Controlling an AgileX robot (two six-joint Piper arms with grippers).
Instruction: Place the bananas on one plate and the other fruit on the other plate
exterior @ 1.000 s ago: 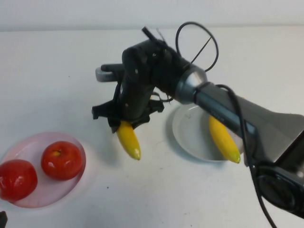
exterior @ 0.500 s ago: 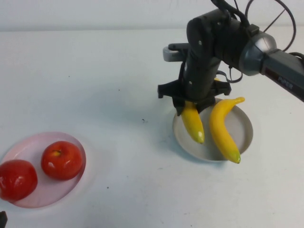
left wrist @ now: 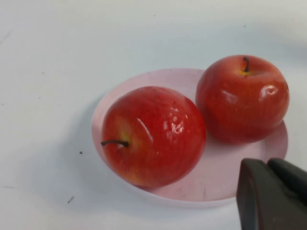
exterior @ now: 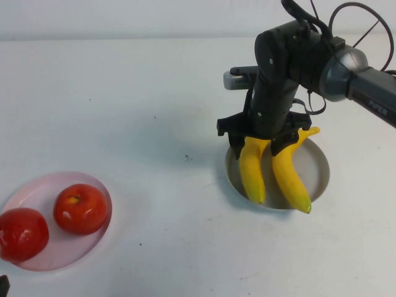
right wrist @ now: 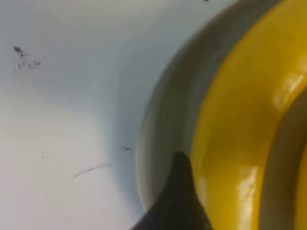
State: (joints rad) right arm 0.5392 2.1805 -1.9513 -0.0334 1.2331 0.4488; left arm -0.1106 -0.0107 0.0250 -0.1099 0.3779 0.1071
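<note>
My right hand (exterior: 265,143) has set the second banana (exterior: 252,168) down onto the grey plate (exterior: 318,162) beside the first banana (exterior: 288,173), both apples (exterior: 79,208) sit on the pink plate (exterior: 52,249) near my left hand (left wrist: 271,194), and my right hand is open, so letting go is done.

Two bananas (exterior: 252,170) (exterior: 289,176) are lying on one grey plate (exterior: 317,167). Two apples (exterior: 80,208) (exterior: 21,233) are sitting on one pink plate (exterior: 37,192). Two grippers are showing: right gripper (exterior: 260,141), left gripper (left wrist: 271,194).
</note>
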